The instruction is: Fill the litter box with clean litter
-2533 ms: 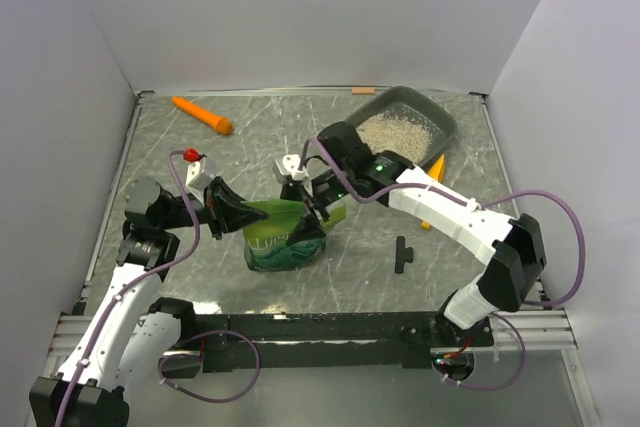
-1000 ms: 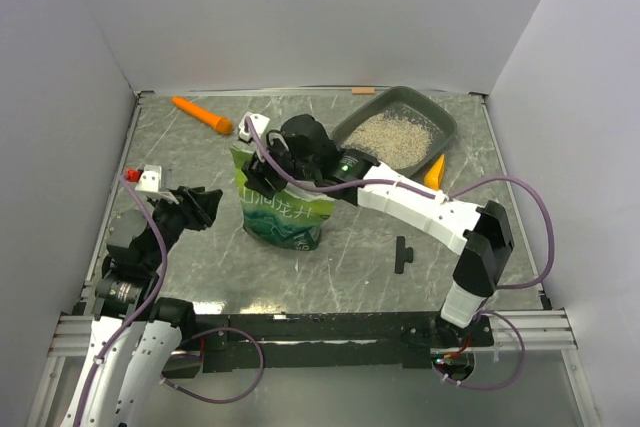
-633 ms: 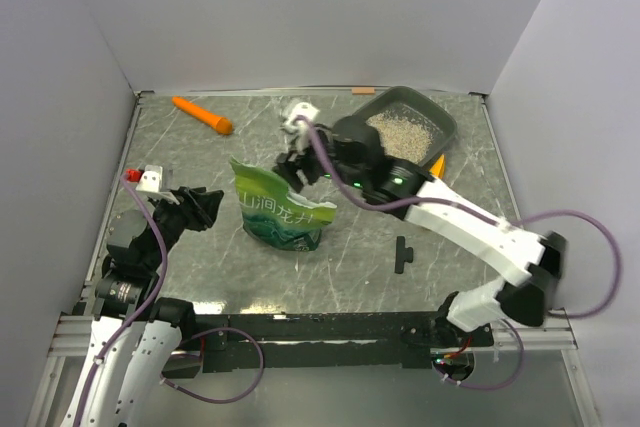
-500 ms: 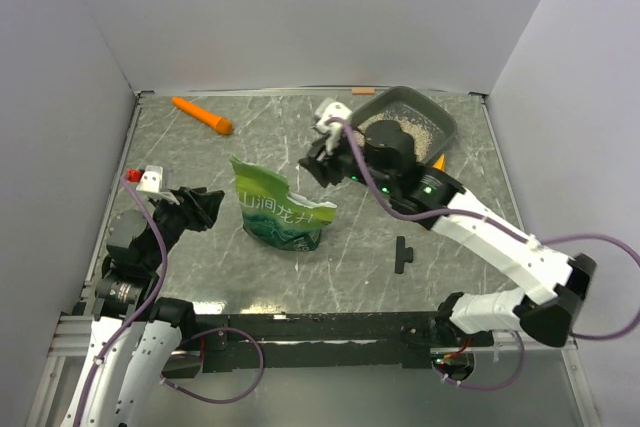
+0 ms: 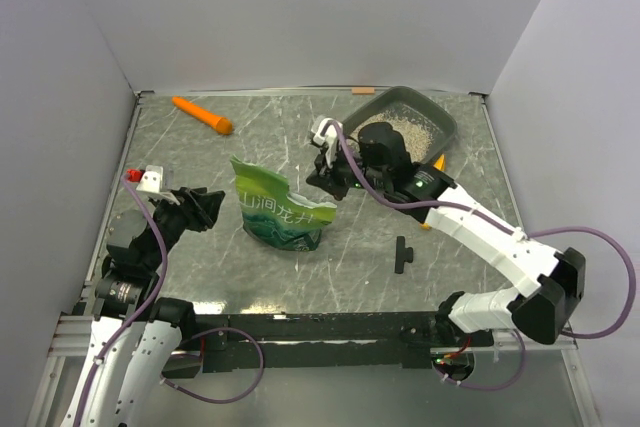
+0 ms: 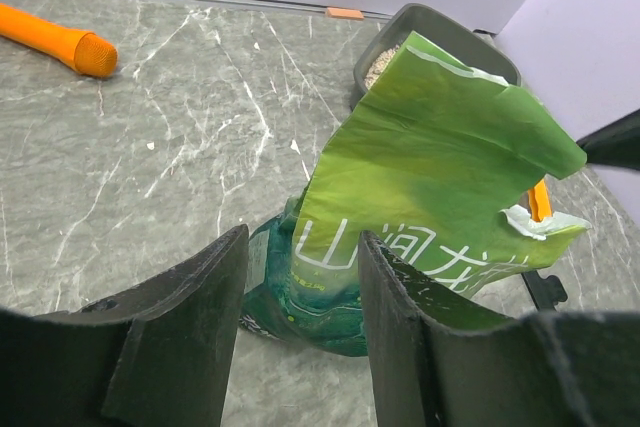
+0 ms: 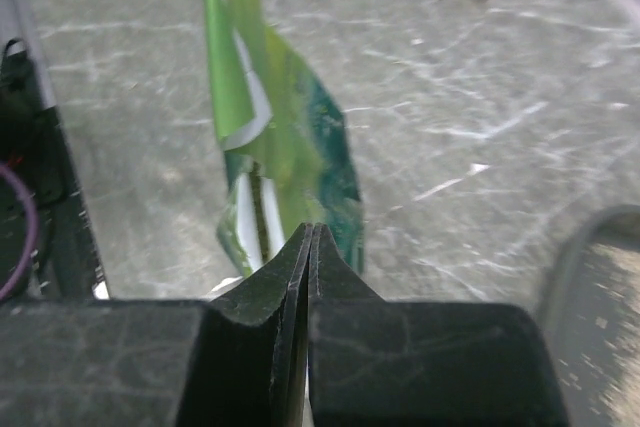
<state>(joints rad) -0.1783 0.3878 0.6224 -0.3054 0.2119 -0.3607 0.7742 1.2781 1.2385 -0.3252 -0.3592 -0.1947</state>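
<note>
The dark grey litter box (image 5: 449, 134) sits at the back right, with pale clean litter (image 5: 400, 129) spread in it. A green bag (image 5: 280, 213) stands upright mid-table with its top open and bent. My right gripper (image 5: 320, 181) hovers just right of the bag's top, between the bag and the box. Its jaws are shut with nothing seen between them (image 7: 310, 232). My left gripper (image 5: 207, 209) waits left of the bag, open and empty (image 6: 302, 247). From the left wrist, the green bag (image 6: 430, 177) stands beyond the fingers, and the litter box (image 6: 450, 33) lies behind it.
An orange stick (image 5: 203, 115) lies at the back left. Another orange piece (image 5: 437, 169) rests by the box's near corner. A small black part (image 5: 402, 255) lies on the table in front of the right arm. White walls close in three sides.
My right gripper let go of the bag's top, swung right toward the litter box and shut. The bag stays standing. The left arm has moved left, away from the bag, and its gripper has opened.
</note>
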